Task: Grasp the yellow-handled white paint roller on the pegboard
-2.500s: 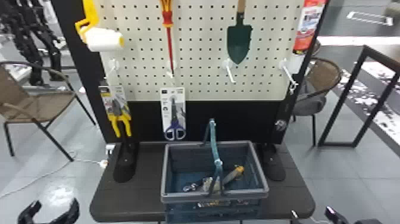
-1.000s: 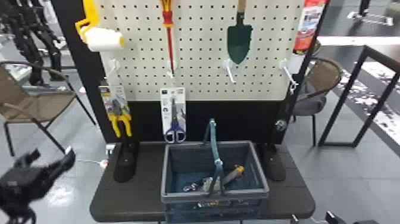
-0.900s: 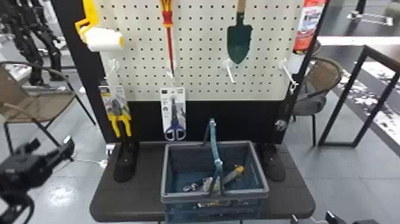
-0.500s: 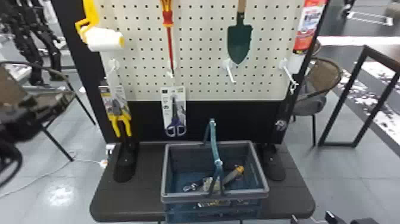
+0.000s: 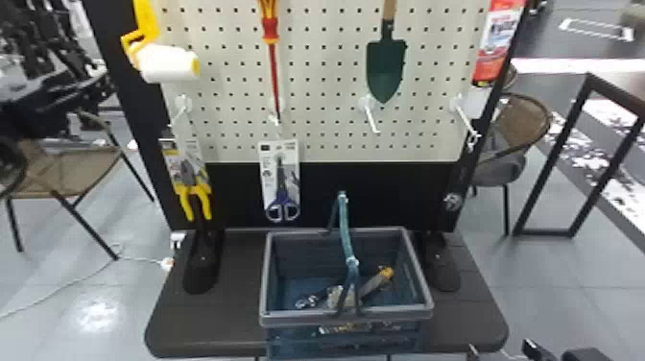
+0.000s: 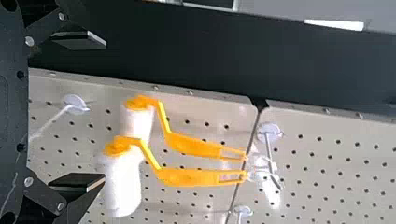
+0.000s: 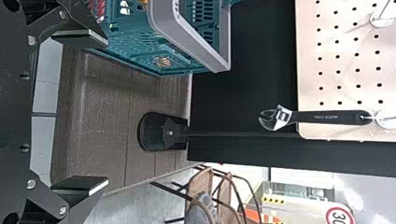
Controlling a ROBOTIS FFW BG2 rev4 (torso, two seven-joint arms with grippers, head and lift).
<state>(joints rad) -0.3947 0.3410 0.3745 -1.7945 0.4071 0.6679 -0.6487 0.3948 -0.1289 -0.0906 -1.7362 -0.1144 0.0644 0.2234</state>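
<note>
A yellow-handled roller (image 6: 177, 177) hangs ahead of the left gripper's (image 6: 91, 111) parted, empty fingers, a second roller (image 6: 191, 143) close by, so an off-centre grip could snag both on the hook (image 6: 268, 149).

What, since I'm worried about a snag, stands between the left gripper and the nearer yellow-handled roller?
Nothing visible stands between the left gripper and the nearer roller; the second roller hangs behind it, partly covered.

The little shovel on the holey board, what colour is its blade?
The shovel's blade is dark green. It shows best in the head view.
</note>
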